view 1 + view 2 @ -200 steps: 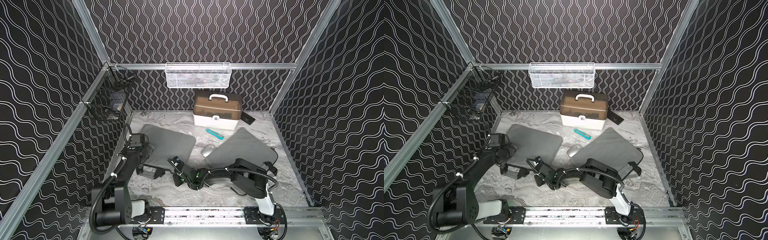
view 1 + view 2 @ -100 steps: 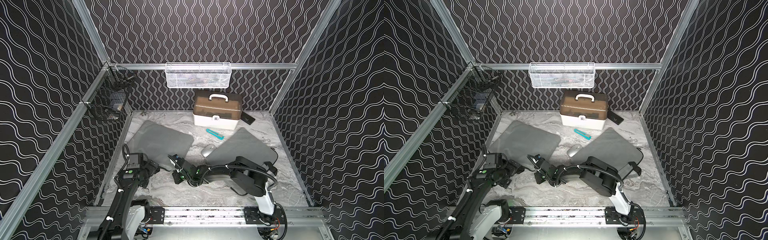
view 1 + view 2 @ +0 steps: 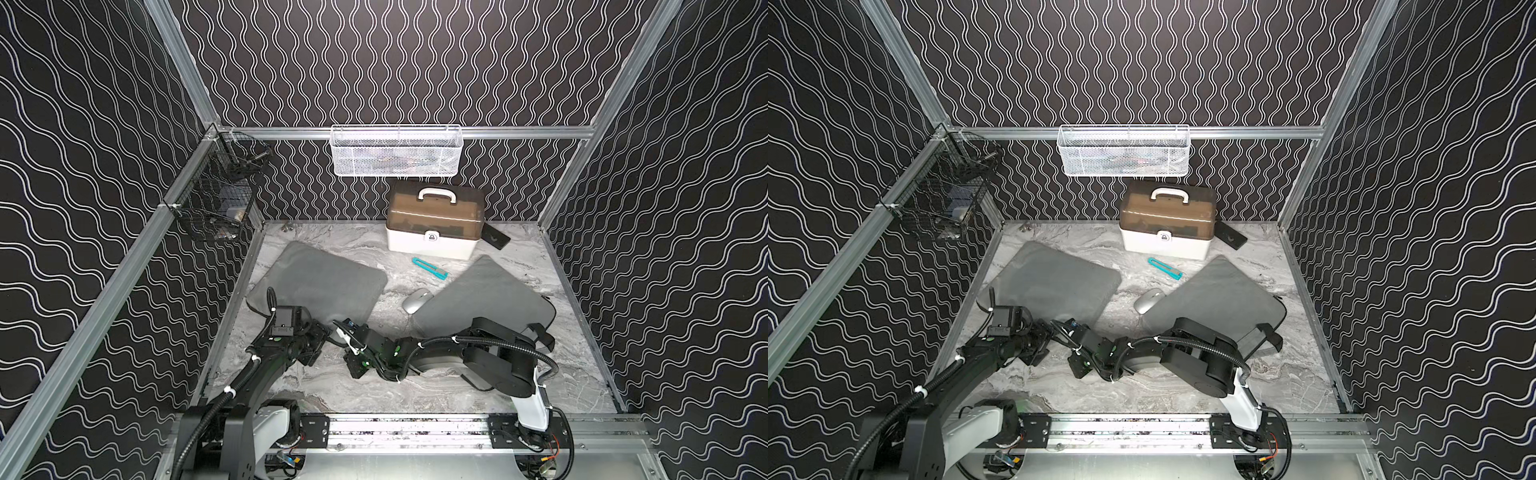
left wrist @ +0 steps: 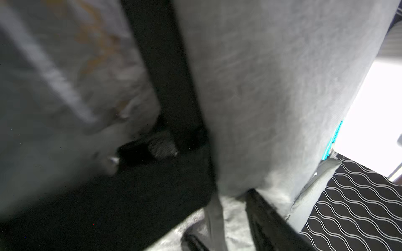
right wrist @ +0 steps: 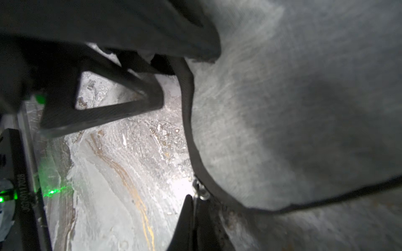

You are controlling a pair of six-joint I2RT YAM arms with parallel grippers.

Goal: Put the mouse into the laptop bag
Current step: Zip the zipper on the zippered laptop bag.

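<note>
Swung across, left gripper [image 3: 321, 333] now at laptop bag [image 3: 324, 282] corner, opening unclear; right gripper [image 5: 193, 201] pinches zipper pull [image 5: 201, 193].

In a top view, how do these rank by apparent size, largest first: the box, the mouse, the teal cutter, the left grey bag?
1. left bag
2. box
3. mouse and cutter: unsure; the cutter looks longer, the mouse broader.

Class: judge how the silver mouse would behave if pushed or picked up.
The mouse looks rigid, so it should keep its shape. Its smooth, rounded, shiny shell may slip when squeezed. Lying flat and low on the table, it would probably slide rather than roll or tip.
</note>
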